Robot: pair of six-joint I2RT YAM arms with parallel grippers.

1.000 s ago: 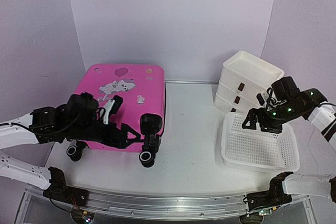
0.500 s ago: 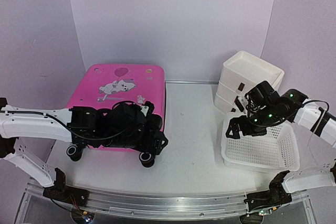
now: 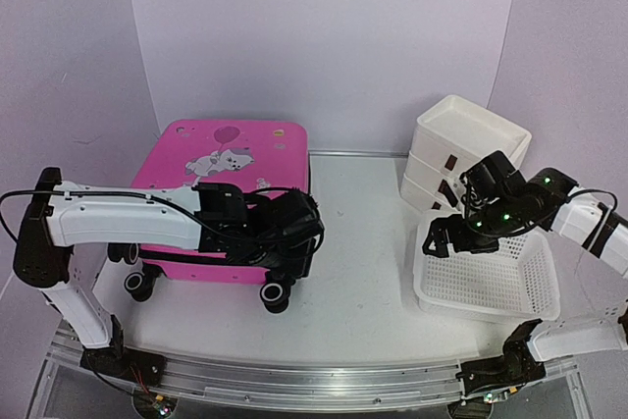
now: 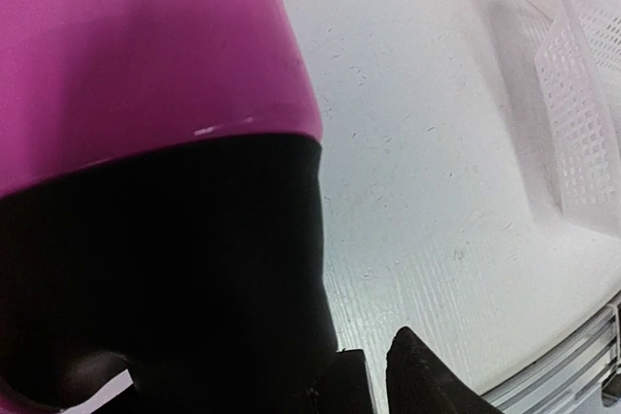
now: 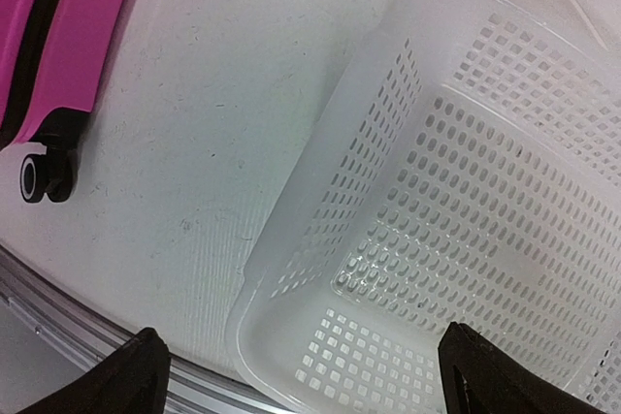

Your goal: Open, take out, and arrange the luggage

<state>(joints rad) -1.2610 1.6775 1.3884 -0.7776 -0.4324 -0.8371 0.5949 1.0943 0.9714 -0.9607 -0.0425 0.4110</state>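
The hot-pink luggage [image 3: 235, 154] lies flat and closed at the left of the table, cartoon print up, black wheels toward me. My left gripper [image 3: 299, 237] is low at its near right corner, just above the right wheel [image 3: 275, 293]. In the left wrist view the pink shell [image 4: 136, 36] and a black part [image 4: 175, 278] fill the left; my left gripper [image 4: 374, 390] has its fingers partly open with nothing between them. My right gripper [image 3: 439, 245] is open and empty over the white mesh basket's left edge. It is wide open in the right wrist view [image 5: 301, 375].
A white mesh basket [image 3: 486, 277] sits at the right front, also in the right wrist view [image 5: 466, 191]. A white plastic drawer stack [image 3: 461, 149] stands behind it. The luggage edge and a wheel [image 5: 44, 176] show at the right wrist view's left.
My left arm swung right along the luggage's front, from its middle to its near right corner. My right gripper moved left over the basket's left edge, then held still.
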